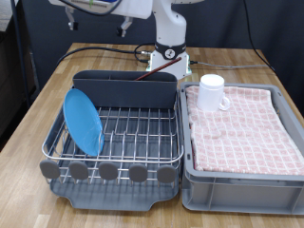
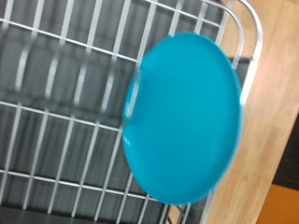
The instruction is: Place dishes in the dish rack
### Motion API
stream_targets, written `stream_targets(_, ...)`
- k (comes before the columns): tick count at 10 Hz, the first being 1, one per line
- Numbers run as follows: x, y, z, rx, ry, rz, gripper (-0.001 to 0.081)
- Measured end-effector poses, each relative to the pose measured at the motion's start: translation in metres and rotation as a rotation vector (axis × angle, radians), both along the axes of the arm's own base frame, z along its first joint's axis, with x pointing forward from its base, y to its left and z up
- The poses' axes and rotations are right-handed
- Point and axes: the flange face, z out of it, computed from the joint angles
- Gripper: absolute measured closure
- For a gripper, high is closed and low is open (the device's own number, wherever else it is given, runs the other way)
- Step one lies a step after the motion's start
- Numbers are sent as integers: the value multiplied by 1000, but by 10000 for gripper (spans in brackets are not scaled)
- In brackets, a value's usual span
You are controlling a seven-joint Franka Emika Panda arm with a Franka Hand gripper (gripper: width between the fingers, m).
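The light-blue plate (image 1: 83, 121) stands on edge in the silver wire dish rack (image 1: 133, 133), at the rack's end towards the exterior view's left. It is right of centre in the wrist view (image 2: 182, 117), resting on the rack's wires (image 2: 65, 112). The white mug (image 1: 211, 91) stands on the pink checked cloth in the grey bin. A thin brownish stick (image 1: 144, 74) leans out of the rack's dark back compartment; I cannot tell whether it is the spoon. My gripper's hand (image 1: 104, 9) is blurred at the exterior view's top, high above the rack. No fingers show in the wrist view and nothing is seen held.
The grey bin lined with pink checked cloth (image 1: 242, 128) sits against the rack on the exterior view's right. The robot base (image 1: 169, 47) and black cables (image 1: 95, 52) lie behind the rack. Bare wooden table (image 2: 271, 93) runs beside the rack.
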Motion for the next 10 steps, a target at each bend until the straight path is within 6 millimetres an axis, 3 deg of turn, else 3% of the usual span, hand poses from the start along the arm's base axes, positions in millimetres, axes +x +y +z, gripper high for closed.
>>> stream_targets(4, 3, 78, -19, 35, 30, 85, 4)
stream_targets(10, -29, 170, -55, 107, 72, 95, 4)
